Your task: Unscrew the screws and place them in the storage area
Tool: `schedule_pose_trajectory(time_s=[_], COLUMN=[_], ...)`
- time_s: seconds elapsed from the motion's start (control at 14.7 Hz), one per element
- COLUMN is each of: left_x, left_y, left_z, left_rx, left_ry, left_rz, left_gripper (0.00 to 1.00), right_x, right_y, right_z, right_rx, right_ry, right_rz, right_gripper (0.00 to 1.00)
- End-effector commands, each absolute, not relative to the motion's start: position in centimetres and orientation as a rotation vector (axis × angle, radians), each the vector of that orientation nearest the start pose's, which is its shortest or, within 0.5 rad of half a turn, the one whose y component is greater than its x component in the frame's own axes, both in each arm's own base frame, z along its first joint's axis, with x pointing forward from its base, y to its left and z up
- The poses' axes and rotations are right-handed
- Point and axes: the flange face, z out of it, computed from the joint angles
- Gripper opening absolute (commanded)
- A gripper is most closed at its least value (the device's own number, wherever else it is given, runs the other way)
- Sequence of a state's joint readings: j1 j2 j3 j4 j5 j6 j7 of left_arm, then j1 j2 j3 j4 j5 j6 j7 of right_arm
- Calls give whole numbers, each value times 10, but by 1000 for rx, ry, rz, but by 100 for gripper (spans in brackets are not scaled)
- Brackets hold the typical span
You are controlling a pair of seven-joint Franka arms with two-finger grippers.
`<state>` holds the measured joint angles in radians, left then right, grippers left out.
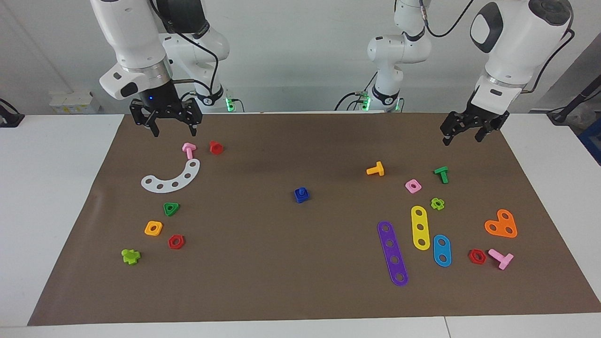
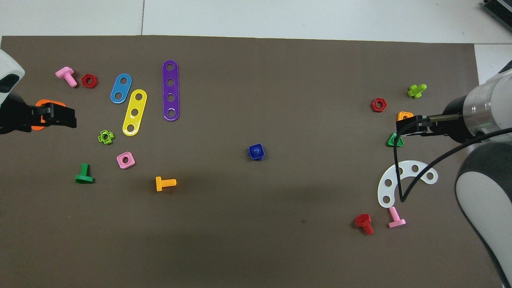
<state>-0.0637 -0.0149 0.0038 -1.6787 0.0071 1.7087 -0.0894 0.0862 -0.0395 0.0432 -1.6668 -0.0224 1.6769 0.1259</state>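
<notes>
Blue screw (image 1: 301, 194) seated in its nut, mid-mat, untouched | storage area (image 1: 155, 206) at right arm's end | right gripper (image 1: 165, 127) raised, spread, empty | left gripper (image 1: 465, 134) waiting, released | unscrewing not begun.

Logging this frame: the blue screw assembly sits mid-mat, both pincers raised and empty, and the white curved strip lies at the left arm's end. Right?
One error: the white curved strip lies at the right arm's end, below the right pincer, as the facing view shows. The rest stands.
</notes>
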Motion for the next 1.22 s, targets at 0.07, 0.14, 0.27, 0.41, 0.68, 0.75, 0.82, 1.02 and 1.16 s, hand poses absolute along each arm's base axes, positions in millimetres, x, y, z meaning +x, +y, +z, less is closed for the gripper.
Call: schedule_pose_trajectory(time_s=[0.07,0.14,0.27,0.41,0.68,0.75,0.82,1.02,1.16], left_x=[556,555,546,541,538,545,548,560,563], left_y=[-27,-29,-36,-48,-117,-133,-151,-220,-256], left_z=[600,599,592,585,567,555,549,510,491], left_rx=[-3119,-3119,-3118,-3117,-3160,-3198,-3223,-3250,-3297], left_ry=[16,16,59,84,45,-7,-10,-101,-119], left_rz=[-85,-86,-45,-60,-24,6,3,-56,-102], left_gripper=[100,100,100,100,100,100,100,100,100], right_x=[539,539,539,539,539,539,540,540,539], right_y=[68,68,68,68,68,68,68,68,68], right_z=[610,610,610,610,610,610,609,609,610], right_rx=[-3150,-3150,-3150,-3150,-3151,-3150,-3151,-3151,-3151], right_ry=[25,22,22,22,20,22,20,20,20], right_rz=[-80,-82,-80,-80,-80,-80,-78,-78,-80], right_gripper=[100,100,100,100,100,100,100,100,100])
